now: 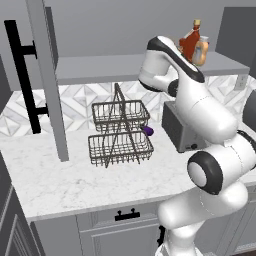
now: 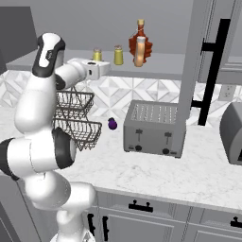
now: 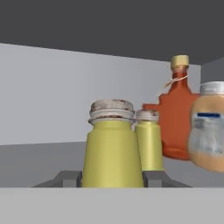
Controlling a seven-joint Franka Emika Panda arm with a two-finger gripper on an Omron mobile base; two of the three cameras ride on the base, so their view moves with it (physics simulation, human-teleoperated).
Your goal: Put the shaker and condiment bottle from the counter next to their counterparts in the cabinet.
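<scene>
Final step: gripper (image 3: 112,179) clenched on shaker (image 3: 112,148), on cabinet shelf (image 2: 160,66) beside twin shaker (image 3: 148,140). Condiment bottle (image 2: 140,51) already by red bottle (image 3: 177,122). Next: release, withdraw straight back.

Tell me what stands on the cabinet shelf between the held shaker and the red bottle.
The twin shaker stands between the gripped shaker and the red bottle, seen in the right base view and the hand view.

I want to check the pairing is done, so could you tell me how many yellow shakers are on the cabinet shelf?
2. One shaker sits between the gripper fingers; its twin shaker stands just beyond it, next to the red bottle.
</scene>
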